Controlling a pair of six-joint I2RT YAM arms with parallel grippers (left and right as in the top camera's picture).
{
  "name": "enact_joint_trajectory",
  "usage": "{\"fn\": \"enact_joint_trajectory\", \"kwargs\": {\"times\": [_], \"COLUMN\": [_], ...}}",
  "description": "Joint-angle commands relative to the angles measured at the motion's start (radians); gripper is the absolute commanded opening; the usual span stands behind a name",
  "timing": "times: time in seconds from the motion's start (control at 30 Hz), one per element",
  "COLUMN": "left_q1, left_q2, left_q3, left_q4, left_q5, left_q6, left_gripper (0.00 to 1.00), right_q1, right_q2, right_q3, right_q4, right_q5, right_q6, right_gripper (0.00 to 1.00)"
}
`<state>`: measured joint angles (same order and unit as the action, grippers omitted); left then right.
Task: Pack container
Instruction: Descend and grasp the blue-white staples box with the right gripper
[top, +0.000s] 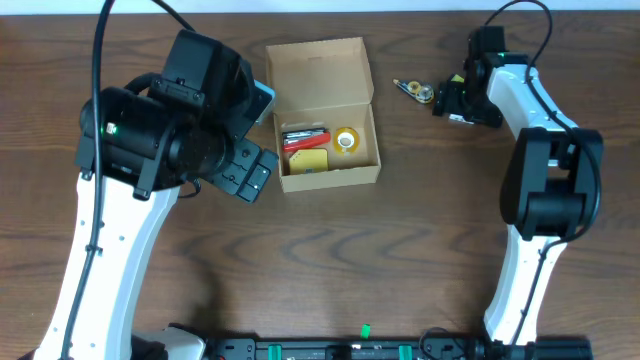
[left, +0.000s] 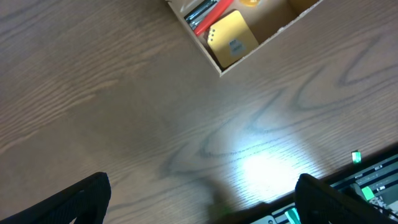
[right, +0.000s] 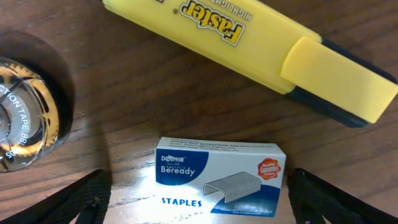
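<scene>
Container (top: 318, 72) lid up, partly packed. Yours to load: staples box (right: 221, 185), highlighter (right: 255, 46), tape roll (right: 25, 118). Left gripper (left: 205, 202) and right gripper (right: 205, 199) both spread, empty.

Container (left: 267, 41): we see only one corner; the top edge cuts off the rest.
Highlighter (right: 249, 43): it runs off the top and right edges.
Tape roll (right: 25, 115): the left edge cuts it, so we cannot read all its lettering.
Right gripper (right: 199, 199): we see only its fingertips (right: 81, 199), in the bottom corners.
Small items (top: 412, 90): in the overhead view, too small for us to name.
</scene>
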<state>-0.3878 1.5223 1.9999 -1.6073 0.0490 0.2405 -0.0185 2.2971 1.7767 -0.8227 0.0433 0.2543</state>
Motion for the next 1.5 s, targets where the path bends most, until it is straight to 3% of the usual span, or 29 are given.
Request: {"fn": "enact_joint_trajectory", "kwargs": {"times": [0.0, 0.97, 1.47], "left_q1": [0.001, 0.001, 0.001], "left_q2": [-0.010, -0.010, -0.010], "left_q3": [0.016, 0.016, 0.016], "left_q4": [-0.025, -0.025, -0.025], "left_q5": [-0.005, -0.005, -0.004], "left_q6": [0.007, 0.007, 0.007], "left_gripper": [0.95, 0.95, 0.95], "right_q1": [-0.003, -0.003, -0.002], "right_q2": [0.013, 0.043, 0.042], "right_q3": [-0.008, -0.008, -0.007], "right_q4": [0.004, 0.023, 0.019], "right_q5": [0.002, 0.058, 0.057], "right_q6": [0.023, 0.057, 0.056], "right_gripper": [0.90, 0.66, 0.48]}}
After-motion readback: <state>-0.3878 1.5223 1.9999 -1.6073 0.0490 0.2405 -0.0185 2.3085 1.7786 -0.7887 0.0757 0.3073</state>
